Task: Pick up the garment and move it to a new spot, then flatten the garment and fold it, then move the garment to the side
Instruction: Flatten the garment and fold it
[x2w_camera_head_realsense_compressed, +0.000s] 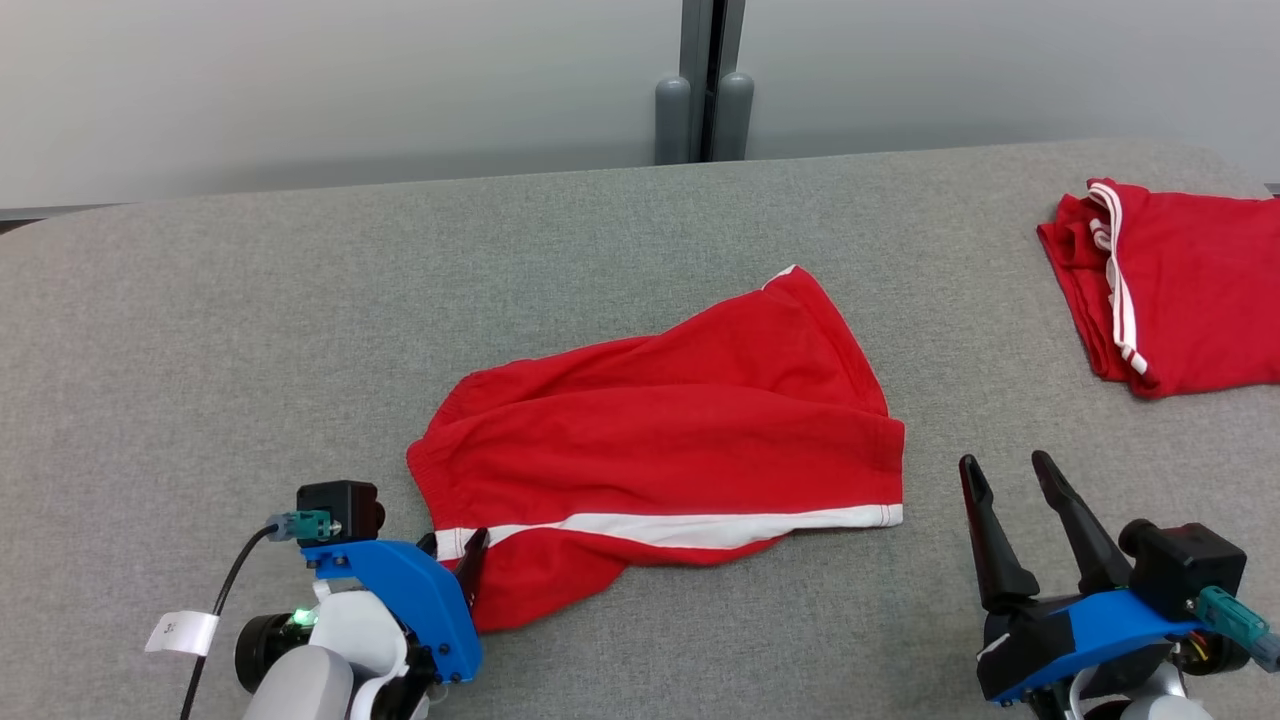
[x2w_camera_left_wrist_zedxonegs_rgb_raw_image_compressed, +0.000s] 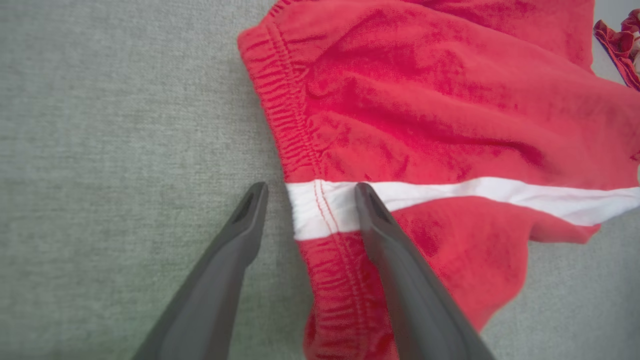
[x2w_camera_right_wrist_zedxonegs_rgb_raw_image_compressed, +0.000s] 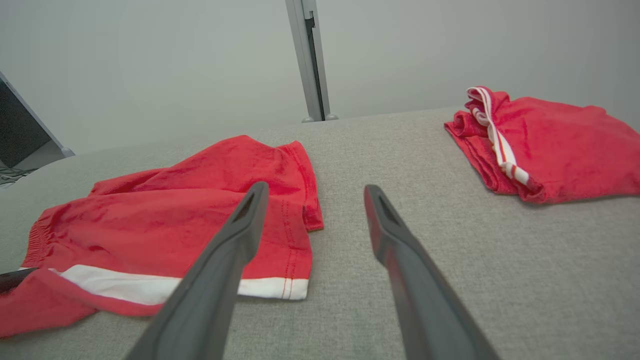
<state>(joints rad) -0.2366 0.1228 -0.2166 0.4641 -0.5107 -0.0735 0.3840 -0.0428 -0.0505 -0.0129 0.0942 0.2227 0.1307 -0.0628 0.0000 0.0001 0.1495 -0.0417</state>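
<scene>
Shorts (x2w_camera_head_realsense_compressed: 680, 440) lie rumpled mid-frame on the desk (x2w_camera_head_realsense_compressed: 200, 330); the left tool (x2w_camera_left_wrist_zedxonegs_rgb_raw_image_compressed: 310, 189), released, straddles their waistband edge at lower left and may pinch only one layer, leaving them bunched, while the right tool (x2w_camera_head_realsense_compressed: 1010, 475) idles released lower right

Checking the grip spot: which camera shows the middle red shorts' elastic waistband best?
The left wrist view: the waistband runs close up, gathers and stitching clear, with the open left gripper straddling its edge. The head view shows it small at the shorts' left end; the right wrist view shows it at the far left edge, distant.
</scene>
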